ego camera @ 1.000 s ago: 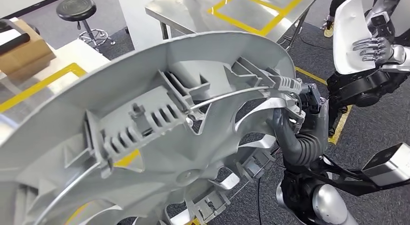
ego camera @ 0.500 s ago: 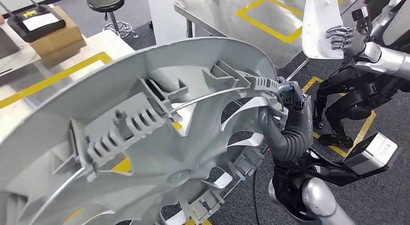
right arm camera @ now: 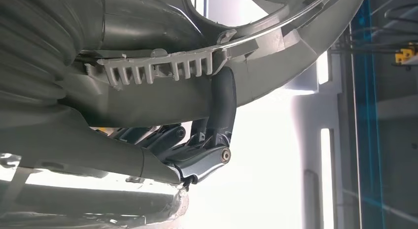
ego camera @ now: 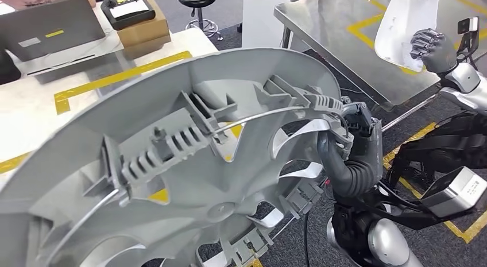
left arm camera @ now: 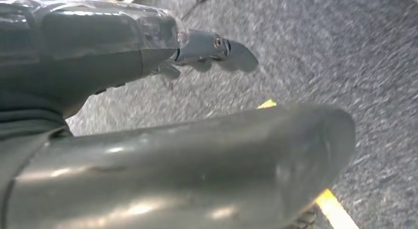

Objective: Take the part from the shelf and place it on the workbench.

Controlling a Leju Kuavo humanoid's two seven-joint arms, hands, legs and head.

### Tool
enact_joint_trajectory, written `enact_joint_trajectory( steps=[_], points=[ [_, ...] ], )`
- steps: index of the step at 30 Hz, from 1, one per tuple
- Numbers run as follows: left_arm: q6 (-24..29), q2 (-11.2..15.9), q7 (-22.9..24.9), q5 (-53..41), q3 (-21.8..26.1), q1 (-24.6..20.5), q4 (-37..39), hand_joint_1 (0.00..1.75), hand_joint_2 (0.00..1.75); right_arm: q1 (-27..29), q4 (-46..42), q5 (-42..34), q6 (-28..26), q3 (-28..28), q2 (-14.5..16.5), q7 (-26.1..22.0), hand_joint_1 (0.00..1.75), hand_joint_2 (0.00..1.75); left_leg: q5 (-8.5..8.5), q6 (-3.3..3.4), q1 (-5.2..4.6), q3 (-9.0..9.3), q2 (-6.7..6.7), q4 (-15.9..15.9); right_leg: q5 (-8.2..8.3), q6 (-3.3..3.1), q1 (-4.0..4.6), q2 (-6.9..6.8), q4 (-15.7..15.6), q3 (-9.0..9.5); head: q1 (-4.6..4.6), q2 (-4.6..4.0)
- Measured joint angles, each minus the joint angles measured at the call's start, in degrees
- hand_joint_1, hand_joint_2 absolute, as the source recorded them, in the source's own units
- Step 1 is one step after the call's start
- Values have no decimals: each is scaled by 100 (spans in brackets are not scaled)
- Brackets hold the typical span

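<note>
Right hand (ego camera: 344,135) clamped on the part's (ego camera: 189,163) rim — steel workbench (ego camera: 321,26) edge just beyond; left hand's (left arm camera: 148,47) grip unclear.

The right hand (ego camera: 344,138) has dark fingers (right arm camera: 223,103) and a grey ribbed cover at the wrist, with thin black cables beside it. A small screw sits on a silver finger link. The right arm (ego camera: 385,244) is silver and rounded. The left hand (left arm camera: 217,47) has a glossy grey thumb.
</note>
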Motion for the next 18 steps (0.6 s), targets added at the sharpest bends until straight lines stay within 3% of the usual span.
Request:
enact_joint_trajectory(
  steps=[1,2,4,5,7,8,9,11,13,14,16,18],
  points=[
    [-1,-4,5,-1,-3,10,0,0,0,-3,2,-2,2,1,-1,7,162,175,3,-25,-5,-20,37,1,24,10,-7,-77,-74,33,11,0],
    [-1,-7,9,-2,-5,18,0,0,0,-1,2,-1,4,1,0,14,162,175,-48,-48,-22,-56,189,52,64,13,-14,-146,-160,67,-3,0],
    [0,-8,18,-3,-9,16,0,0,0,7,2,-2,8,1,-1,21,162,175,-333,-87,-32,-244,585,460,136,15,-30,-295,-283,116,-53,0],
    [0,-8,21,-4,-9,11,0,0,0,18,5,-2,8,1,-2,24,162,175,-518,-124,-14,-393,700,790,144,4,-30,-366,-300,121,-84,0],
    [-1,-10,24,-5,-11,11,0,0,0,38,24,-3,8,2,-4,25,162,175,-713,-204,53,-613,709,1315,135,15,-42,-531,-290,117,-140,0],
    [-1,-12,24,-5,-12,15,0,0,0,48,36,-3,8,3,-4,25,162,175,-668,-245,83,-598,711,1329,124,31,-52,-609,-278,117,-167,0],
    [-1,-13,24,-5,-14,18,0,0,0,52,43,-3,8,3,-4,25,162,175,-534,-283,108,-472,740,1130,107,56,-67,-679,-257,116,-189,0],
    [-1,-14,24,-6,-15,16,-1,0,0,54,48,-3,8,4,-4,25,162,175,-245,-322,125,-49,973,423,50,135,-83,-793,-188,112,-239,0],
    [-1,-18,24,-8,-16,13,-1,0,0,51,47,-1,12,5,-5,26,162,175,-152,-248,100,175,1176,9,-4,216,-74,-872,-118,111,-258,0],
    [-1,-20,24,-9,-17,14,-1,0,0,50,47,-1,14,7,-6,27,162,175,-171,-182,77,171,1190,-6,-16,242,-68,-905,-106,112,-252,0],
    [-1,-17,24,-9,-18,16,0,0,0,48,48,-1,16,8,-7,27,162,175,-153,-77,64,153,1084,-22,-43,291,-94,-932,-95,121,-227,0],
    [-1,-10,24,-9,-18,8,0,0,0,54,46,1,16,7,-10,27,162,175,-130,-2,68,152,957,-36,-225,346,-128,-725,107,52,-210,0]
  ],
)
